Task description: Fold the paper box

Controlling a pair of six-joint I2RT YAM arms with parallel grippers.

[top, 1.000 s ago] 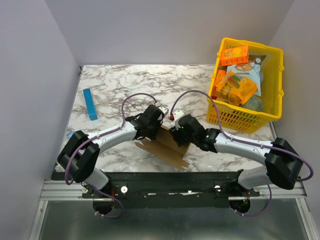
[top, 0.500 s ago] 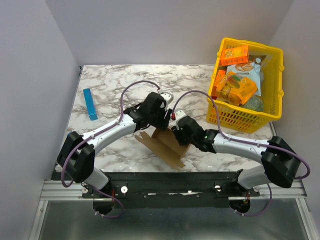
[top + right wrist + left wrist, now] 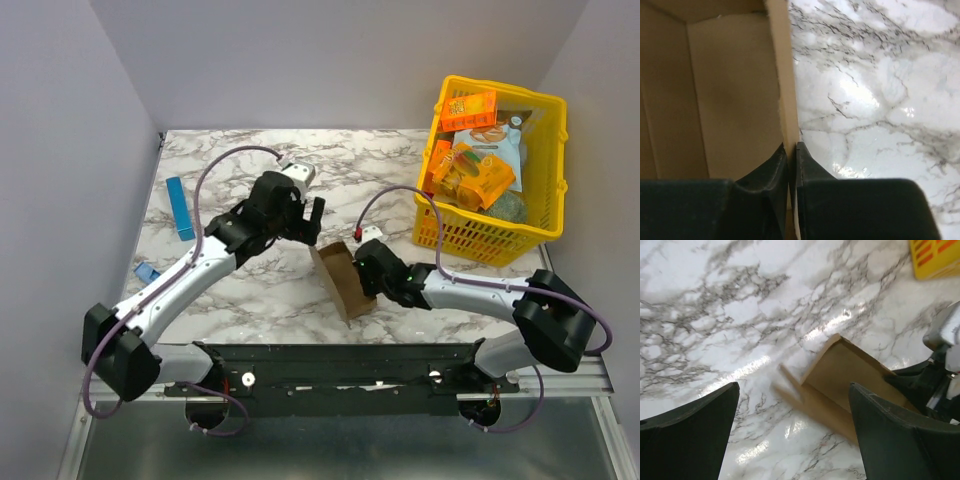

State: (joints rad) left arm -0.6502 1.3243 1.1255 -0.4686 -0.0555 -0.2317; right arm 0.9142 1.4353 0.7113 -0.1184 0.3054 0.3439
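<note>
Several orange printed snack packs sit in the yellow basket at the table's right side, their lettering too small to read, and the slim blue bar near the left edge shows no writing that can be made out either. The paper box, plain brown cardboard, stands partly raised on the marble table near the front middle, between the two arms, with one wall upright and a narrow flap standing up off the marble beside it. The right gripper is clamped on the edge of that upright wall, one finger inside the box and one outside, the cardboard pinched between them. The left gripper hangs above the box with its fingers spread wide apart, holding nothing and touching nothing.
</note>
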